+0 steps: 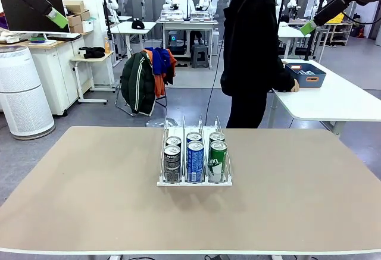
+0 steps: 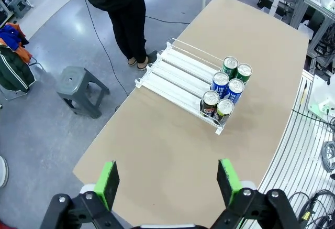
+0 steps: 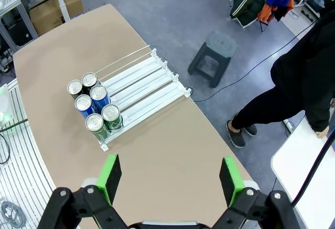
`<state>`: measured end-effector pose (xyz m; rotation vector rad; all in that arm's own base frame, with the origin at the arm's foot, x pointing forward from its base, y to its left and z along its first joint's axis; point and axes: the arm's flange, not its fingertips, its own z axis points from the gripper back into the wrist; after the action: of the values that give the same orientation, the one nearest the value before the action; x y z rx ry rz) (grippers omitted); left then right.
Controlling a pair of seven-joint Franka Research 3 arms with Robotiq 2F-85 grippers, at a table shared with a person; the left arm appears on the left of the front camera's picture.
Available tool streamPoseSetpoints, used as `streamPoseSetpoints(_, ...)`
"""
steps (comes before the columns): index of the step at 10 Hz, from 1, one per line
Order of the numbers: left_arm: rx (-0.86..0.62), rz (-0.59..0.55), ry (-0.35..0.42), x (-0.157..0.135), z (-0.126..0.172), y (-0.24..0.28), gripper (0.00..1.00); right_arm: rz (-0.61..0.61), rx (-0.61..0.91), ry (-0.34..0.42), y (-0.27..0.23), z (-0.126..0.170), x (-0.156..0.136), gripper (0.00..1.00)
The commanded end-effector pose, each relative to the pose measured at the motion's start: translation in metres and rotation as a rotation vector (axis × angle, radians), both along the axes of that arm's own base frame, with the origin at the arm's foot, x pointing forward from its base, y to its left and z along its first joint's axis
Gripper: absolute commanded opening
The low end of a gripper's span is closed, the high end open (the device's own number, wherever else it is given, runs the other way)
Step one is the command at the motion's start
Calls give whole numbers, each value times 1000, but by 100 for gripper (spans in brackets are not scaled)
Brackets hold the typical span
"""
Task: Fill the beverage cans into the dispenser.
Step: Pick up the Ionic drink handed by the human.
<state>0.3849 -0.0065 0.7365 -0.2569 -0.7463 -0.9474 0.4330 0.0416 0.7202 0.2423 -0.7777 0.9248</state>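
Six beverage cans (image 1: 195, 162) stand in the dispenser (image 3: 142, 84).

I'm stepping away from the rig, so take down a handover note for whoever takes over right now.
Left end effector: open, empty, high above the table.
Right end effector: open, empty, likewise high.
Dispenser: mid-table, holding six cans, two per lane, at the robot-side end.
Done: those six are in.
Left: the lanes' far parts are bare, so there is room for more. The person stands at a side table with a blue tub.
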Motion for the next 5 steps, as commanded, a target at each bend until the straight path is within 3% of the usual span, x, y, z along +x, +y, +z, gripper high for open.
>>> streamPoseSetpoints(1, -2, -2, 1, 0, 0, 0, 100, -2, 15, -2, 0, 0, 0, 100)
streamPoseSetpoints(2, -47, 19, 43, 2, -5, 2, 100, 0, 0, 0, 0, 0, 0, 100)
streamPoseSetpoints(5, -118, 19, 55, 1, -14, 4, 100, -14, 61, -23, 1, 3, 4, 100)
